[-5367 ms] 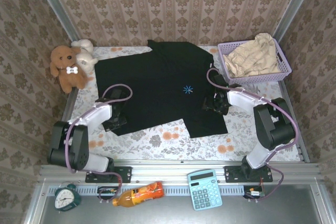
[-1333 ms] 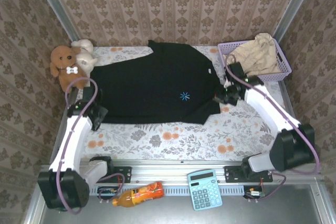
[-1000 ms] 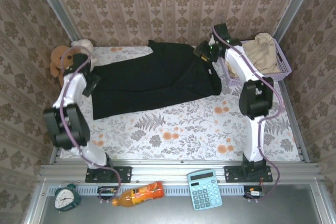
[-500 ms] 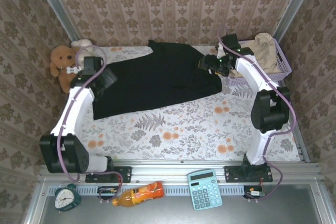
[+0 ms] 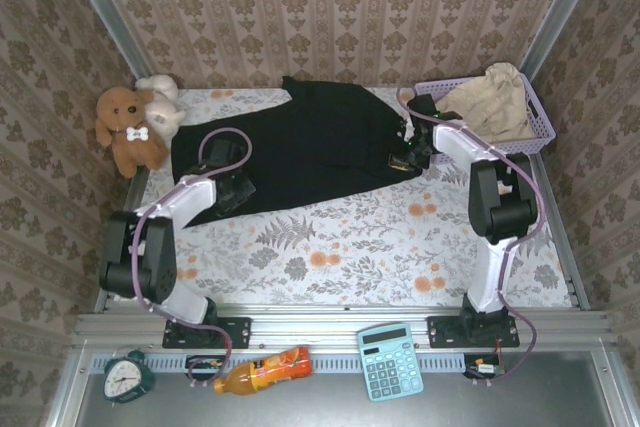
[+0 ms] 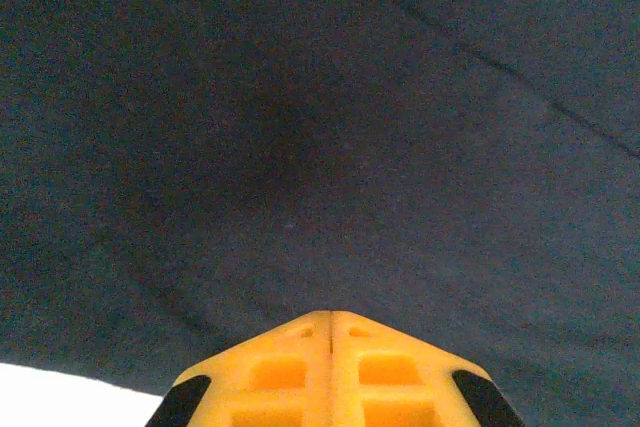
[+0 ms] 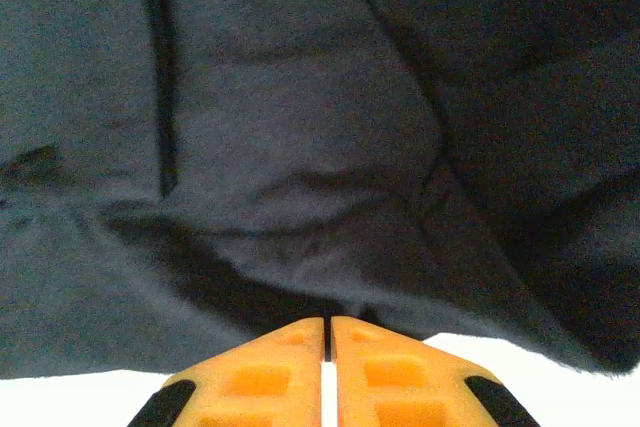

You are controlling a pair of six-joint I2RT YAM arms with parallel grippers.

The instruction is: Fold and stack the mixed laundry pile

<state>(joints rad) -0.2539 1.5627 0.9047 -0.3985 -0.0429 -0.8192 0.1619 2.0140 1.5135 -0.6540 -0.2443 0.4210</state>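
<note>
Black garment [image 5: 310, 147]: folded over, far half of bench [image 5: 350, 247], 12 o'clock.
Beige garment [image 5: 490, 107]: in basket [image 5: 541, 134], 2 o'clock.
Left gripper [image 5: 236, 193]: at the black garment's 8 o'clock edge.
Right gripper [image 5: 405, 157]: at its 3 o'clock edge.
Left closed tight, right slightly open; cannot tell if cloth is pinched.
Advice: lift both ends level and align the hems.

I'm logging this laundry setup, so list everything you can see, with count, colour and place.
black garment: one, black, spread over the table's far half
beige garment: one, pale beige, heaped in the basket
basket: one, lavender, far right corner
brown plush: one, brown, far left corner
cream plush: one, cream, beside the brown one
table: one, floral cover
alarm clock: one, teal, near ledge, left
bottle: one, orange, near ledge
calculator: one, light blue, near ledge
left arm: one, white and black, jaws closed at the garment's left edge
right arm: one, white and black, jaws slightly open at the garment's right corner
</note>
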